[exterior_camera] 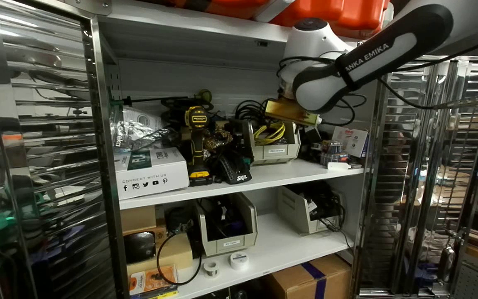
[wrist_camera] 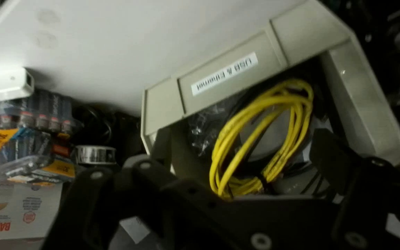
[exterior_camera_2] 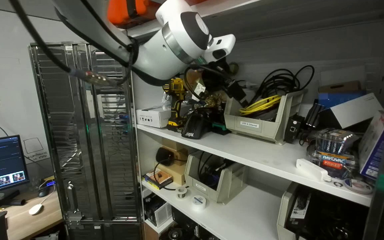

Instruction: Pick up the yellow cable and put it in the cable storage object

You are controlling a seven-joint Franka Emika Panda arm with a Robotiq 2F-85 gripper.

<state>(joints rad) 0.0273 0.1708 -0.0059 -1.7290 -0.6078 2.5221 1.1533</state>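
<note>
The yellow cable [exterior_camera_2: 262, 104] lies coiled inside the bin [wrist_camera: 227, 86] labelled "USB & Ethernet", cinched by a black tie [wrist_camera: 262, 178], presumably so it handles as one loop. Over the bin, the gripper [wrist_camera: 242, 137] is spread wide with nothing pinched, the coil between its fingers in the wrist view; that suits letting go or starting a grasp, I cannot tell which. If this bin is the storage object, the cable already rests where it belongs; the bin's low front likely keeps contents reachable. Clear plastic [wrist_camera: 200, 132] shares the bin, and black cables [exterior_camera_2: 272, 87] loop up at its back. Below it, a lower bin [exterior_camera: 214, 246] holds dark cords [exterior_camera: 232, 224]. Level with it, a drill [exterior_camera: 197, 124] stands to one side, battery packs [exterior_camera_2: 337, 155] to the other.
</note>
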